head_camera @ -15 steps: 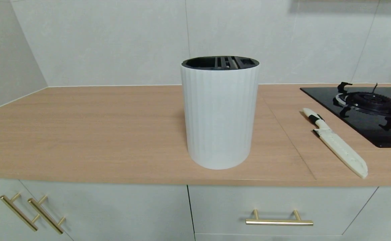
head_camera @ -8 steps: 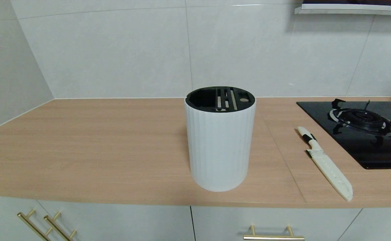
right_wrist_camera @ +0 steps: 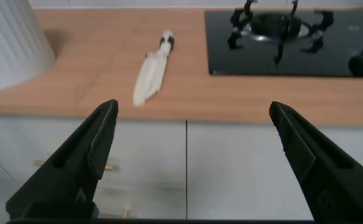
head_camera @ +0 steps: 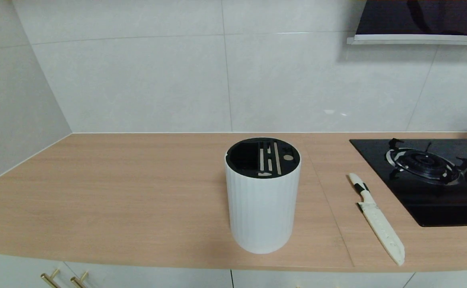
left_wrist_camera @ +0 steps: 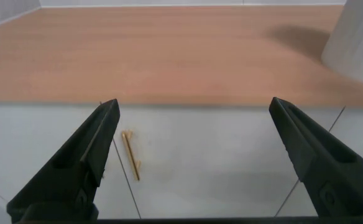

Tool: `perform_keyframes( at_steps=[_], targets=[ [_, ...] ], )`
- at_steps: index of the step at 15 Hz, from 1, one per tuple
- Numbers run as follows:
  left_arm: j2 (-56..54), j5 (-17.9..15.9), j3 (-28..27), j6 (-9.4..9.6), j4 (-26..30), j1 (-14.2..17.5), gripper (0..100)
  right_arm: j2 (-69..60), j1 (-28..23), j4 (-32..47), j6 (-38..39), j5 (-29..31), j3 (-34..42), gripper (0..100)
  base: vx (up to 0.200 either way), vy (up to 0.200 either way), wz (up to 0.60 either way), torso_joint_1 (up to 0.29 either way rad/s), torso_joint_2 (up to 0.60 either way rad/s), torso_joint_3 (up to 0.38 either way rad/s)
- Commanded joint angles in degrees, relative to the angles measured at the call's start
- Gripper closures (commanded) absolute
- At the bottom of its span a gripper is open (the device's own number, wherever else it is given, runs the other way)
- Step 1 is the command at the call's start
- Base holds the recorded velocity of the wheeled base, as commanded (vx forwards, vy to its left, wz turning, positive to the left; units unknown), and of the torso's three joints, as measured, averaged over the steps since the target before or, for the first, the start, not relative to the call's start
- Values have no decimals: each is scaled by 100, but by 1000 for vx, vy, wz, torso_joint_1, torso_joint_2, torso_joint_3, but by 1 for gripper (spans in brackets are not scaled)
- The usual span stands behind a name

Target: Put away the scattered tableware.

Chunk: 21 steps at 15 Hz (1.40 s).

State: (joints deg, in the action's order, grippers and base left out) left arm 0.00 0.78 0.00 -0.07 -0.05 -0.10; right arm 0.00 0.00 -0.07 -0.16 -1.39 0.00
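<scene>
A white ribbed cylindrical holder point(head_camera: 262, 202) with a black slotted top stands upright near the front of the wooden counter point(head_camera: 137, 192). To its right a white knife point(head_camera: 375, 218) with a black band on its handle lies flat, blade toward the counter's front edge. My left gripper point(left_wrist_camera: 194, 115) is open in front of the cabinet, below counter level, with the holder point(left_wrist_camera: 355, 37) off to one side. My right gripper point(right_wrist_camera: 191, 115) is open too, in front of the cabinet, and the knife point(right_wrist_camera: 153, 68) lies on the counter beyond it.
A black gas hob point(head_camera: 425, 176) with a burner grate sits at the right end of the counter. A range hood point(head_camera: 417, 24) hangs above it. Tiled walls close the back and left. Cabinet fronts with gold handles point(head_camera: 63, 278) run below the counter.
The head camera has risen and tilted, so the whole picture shifted down: the holder's top, more wall and the range hood now show. Holder and knife kept their places on the counter.
</scene>
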Motion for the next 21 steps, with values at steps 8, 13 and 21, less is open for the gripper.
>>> perform_keyframes(
  at_steps=[8, 13, 21],
  targets=[
    [9, 1, 0, -1, -4, 1, 0, 9, 0, -1, -2, -2, 0, 0, 0, 0, 0, 267, -567, -304],
    [9, -8, 0, -1, -4, 1, 0, 9, 0, -10, 7, -2, 0, 0, 0, 0, 0, 237, -482, -250],
    [9, 1, 0, -1, -4, 1, 0, 9, 0, -1, 16, 7, 0, 0, 0, 0, 0, 39, -80, -40]
  ],
)
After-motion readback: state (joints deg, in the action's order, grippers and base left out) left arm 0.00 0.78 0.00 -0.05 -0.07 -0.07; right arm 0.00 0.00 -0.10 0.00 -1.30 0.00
